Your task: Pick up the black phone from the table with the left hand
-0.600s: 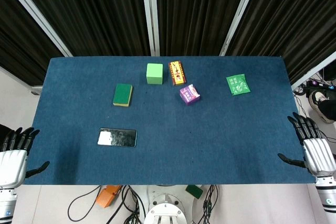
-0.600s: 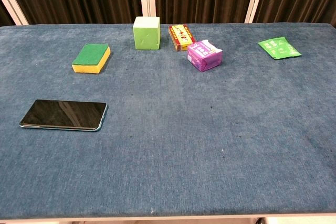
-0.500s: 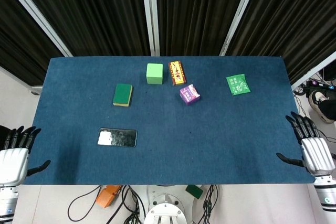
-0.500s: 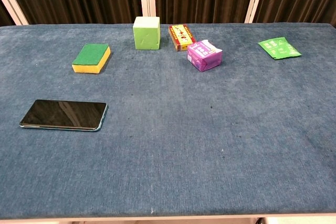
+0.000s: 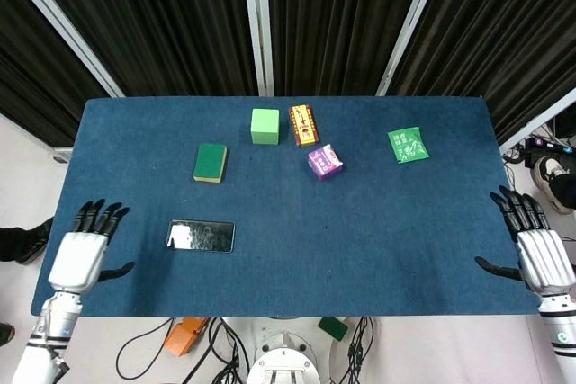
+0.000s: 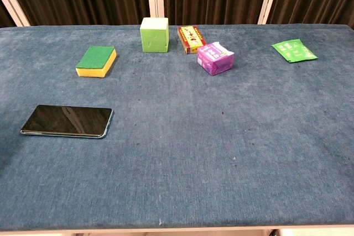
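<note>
Phone flat on the surface, left hand near it, holding nothing.
The phone [image 5: 201, 236] lies at about 8 o'clock on the blue surface [image 5: 360, 240], a thin black slab with a glossy, glare-streaked face. It is likely stiff, slick and hard to get under; the long edges look the best hold. The left hand [image 5: 79, 255] is at its 9 o'clock, fingers apart; the right hand [image 5: 540, 254] is far off at its 3 o'clock.

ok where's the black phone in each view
Head view: the phone lies lower left on the table, just right of the left robot hand.
Chest view: the phone sits at the left edge, midway down.
Shared landmark: the green sponge, just beyond it in both.
</note>
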You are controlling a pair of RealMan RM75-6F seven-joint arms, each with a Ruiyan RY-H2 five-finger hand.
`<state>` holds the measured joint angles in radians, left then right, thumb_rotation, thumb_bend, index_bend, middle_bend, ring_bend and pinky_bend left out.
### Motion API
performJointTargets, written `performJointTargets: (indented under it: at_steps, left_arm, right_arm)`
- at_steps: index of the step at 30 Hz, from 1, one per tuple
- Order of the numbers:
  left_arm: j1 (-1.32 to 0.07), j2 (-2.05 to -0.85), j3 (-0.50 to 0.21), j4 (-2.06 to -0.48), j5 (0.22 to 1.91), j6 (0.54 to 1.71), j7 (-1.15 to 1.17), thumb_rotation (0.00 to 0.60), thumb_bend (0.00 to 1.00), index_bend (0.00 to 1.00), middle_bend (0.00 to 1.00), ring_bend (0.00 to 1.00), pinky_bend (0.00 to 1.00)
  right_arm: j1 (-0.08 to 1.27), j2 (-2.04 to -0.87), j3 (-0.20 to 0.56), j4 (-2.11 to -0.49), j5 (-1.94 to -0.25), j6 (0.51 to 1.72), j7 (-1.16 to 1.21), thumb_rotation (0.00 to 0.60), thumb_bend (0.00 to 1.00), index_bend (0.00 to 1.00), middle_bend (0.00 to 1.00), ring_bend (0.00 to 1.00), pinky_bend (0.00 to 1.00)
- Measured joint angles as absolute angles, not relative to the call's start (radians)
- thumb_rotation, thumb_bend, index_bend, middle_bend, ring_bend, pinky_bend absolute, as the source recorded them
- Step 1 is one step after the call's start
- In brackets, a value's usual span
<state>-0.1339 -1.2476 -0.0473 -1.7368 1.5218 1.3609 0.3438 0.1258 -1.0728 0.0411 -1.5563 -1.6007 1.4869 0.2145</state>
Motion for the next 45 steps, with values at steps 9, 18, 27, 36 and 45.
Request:
performJointTargets:
  at_steps: [9,18,27,36,45]
  left_arm:
    - [-0.298,-1.474,-0.108,-1.668,1.364,1.153,0.482,0.6,0.16,0.26,0.1,0.05,0.04]
    - [-0.353,-1.597,-0.122,-1.567,1.261,1.133,0.565,0.6,0.16,0.26,0.1,0.05,0.04]
    - [-0.365,-1.626,-0.099,-1.543,1.225,1.144,0.588,0.6,0.16,0.26,0.1,0.04,0.04]
    - [-0.376,-1.637,-0.084,-1.526,1.19,1.135,0.591,0.6,0.16,0.28,0.1,0.04,0.04]
    - [-0.391,-1.653,-0.077,-1.5,1.161,1.119,0.584,0.6,0.22,0.36,0.1,0.04,0.04]
  right_arm:
    - [0.139,-1.073,0.046,-1.56,-1.582,1.457,0.208,0.6,0.15,0.0,0.0,0.0,0.0]
    - [0.144,-1.076,0.048,-1.558,-1.568,1.442,0.205,0.6,0.15,0.0,0.0,0.0,0.0]
    - [0.147,-1.076,0.048,-1.56,-1.566,1.438,0.201,0.6,0.15,0.0,0.0,0.0,0.0]
    - [0.145,-1.076,0.045,-1.562,-1.566,1.44,0.198,0.6,0.15,0.0,0.0,0.0,0.0]
    - [0.139,-1.073,0.043,-1.564,-1.564,1.446,0.196,0.6,0.15,0.0,0.0,0.0,0.0]
